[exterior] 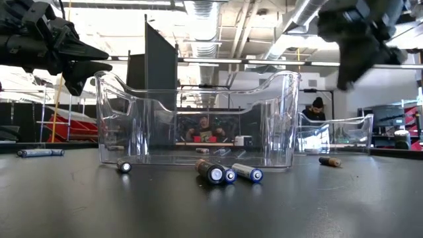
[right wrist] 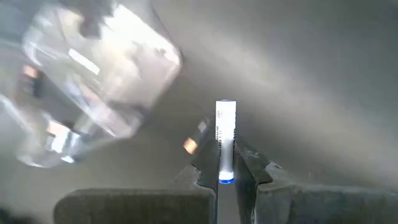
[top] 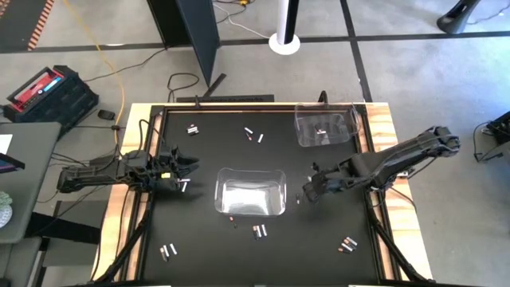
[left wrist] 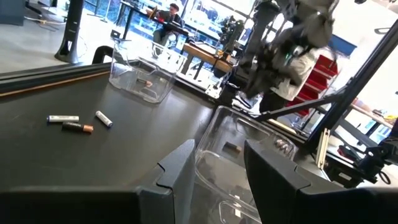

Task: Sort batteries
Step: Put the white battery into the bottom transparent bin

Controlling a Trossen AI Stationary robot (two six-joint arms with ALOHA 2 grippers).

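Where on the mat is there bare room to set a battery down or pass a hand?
Bare mat lies between the center bin and the far bin, and along the middle of the mat's near edge. Loose batteries crowd the center bin's near edge, and the right gripper hangs beside it.

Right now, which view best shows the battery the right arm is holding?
The right wrist view: the white battery stands clamped between the right gripper fingers. The high and low views show only the arm; the left wrist view doesn't resolve it.

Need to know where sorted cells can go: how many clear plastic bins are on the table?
2. One clear bin sits mid-table between both arms; the other bin stands near the far right corner. Nothing appears to hide a third.
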